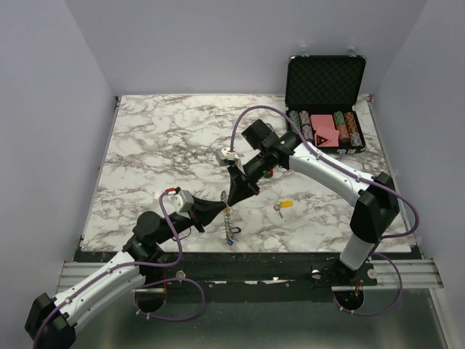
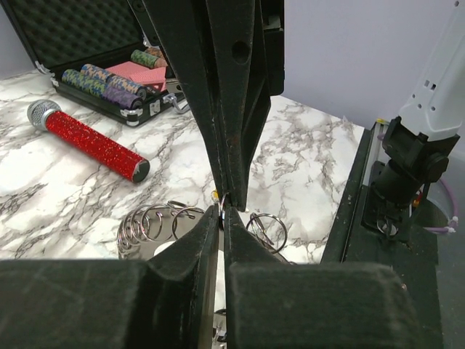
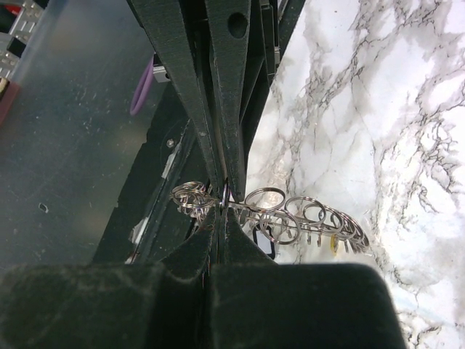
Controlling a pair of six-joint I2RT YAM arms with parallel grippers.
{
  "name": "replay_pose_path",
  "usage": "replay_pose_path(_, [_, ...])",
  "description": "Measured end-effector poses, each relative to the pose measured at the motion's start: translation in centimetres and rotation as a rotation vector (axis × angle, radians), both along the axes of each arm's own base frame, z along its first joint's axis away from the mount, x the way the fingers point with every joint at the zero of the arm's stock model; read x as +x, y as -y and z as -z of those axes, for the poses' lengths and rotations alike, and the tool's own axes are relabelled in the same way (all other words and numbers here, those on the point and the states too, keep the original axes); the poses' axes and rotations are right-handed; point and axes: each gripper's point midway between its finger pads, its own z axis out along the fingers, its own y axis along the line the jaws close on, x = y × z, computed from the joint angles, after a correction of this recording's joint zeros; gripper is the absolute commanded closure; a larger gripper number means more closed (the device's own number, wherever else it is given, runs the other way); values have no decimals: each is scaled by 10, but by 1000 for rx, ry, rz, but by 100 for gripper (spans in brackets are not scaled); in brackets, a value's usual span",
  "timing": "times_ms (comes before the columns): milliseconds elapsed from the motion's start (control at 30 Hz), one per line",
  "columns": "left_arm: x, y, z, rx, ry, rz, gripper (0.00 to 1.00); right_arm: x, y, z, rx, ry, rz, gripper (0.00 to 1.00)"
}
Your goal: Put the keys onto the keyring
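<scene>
The right claw has its fingers pressed together and clamped on the wire of the keyring, whose small loops fan out to one side of the grip. The left claw meets it nose to nose, with only a slit between its fingers at the same stretch of wire; whether it pinches the ring or only touches it I cannot tell. Both meet by the middle of the tabletop's front edge, the ring trailing down toward that edge. A yellow-headed key lies loose just to the right, near the same edge and apart from both claws. The step in hand looks like steadying the ring, with this key not yet threaded. The next move probably calls for one claw to let go, fetch the key, and guide its hole onto a loop
</scene>
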Motion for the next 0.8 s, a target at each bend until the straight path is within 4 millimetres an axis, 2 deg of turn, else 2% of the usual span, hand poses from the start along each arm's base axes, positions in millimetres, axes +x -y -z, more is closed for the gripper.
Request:
replay_pose_path(500, [-1, 1, -1, -1, 0, 6, 85, -1, 0, -1, 4, -6, -4, 100])
replay_pose_path(567, [-1, 1, -1, 2, -2, 8, 87, -1, 0, -1, 4, -6, -4, 100])
replay_pose_path(667, [-1, 2, 0, 3, -4, 12, 100, -2, 0, -1, 2, -8, -4, 100])
replay_pose_path(800, [-2, 2, 0, 0, -9, 18, 100, -2, 1, -1, 3, -6, -6, 100])
